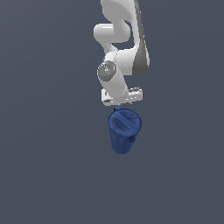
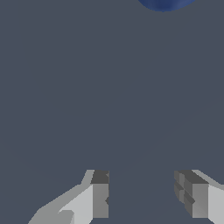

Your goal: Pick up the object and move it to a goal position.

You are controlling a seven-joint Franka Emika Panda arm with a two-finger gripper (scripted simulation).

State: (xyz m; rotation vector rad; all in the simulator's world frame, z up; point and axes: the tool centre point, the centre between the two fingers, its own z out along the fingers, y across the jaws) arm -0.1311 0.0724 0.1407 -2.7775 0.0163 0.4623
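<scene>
The object (image 1: 124, 131) is a dark blue tapered container with a round lidded top, resting on the plain grey ground below the arm in the exterior view. The white arm's hand (image 1: 123, 96) hangs just beyond the object's rim, and its fingers are hidden there. In the wrist view my gripper (image 2: 143, 177) is open, with only bare ground between the two grey fingertips (image 2: 100, 183). Only a sliver of the object (image 2: 164, 4) shows at that picture's edge, well apart from the fingers.
Flat, uniform grey ground (image 1: 48, 166) surrounds the object on all sides. No other objects, containers or edges are in sight.
</scene>
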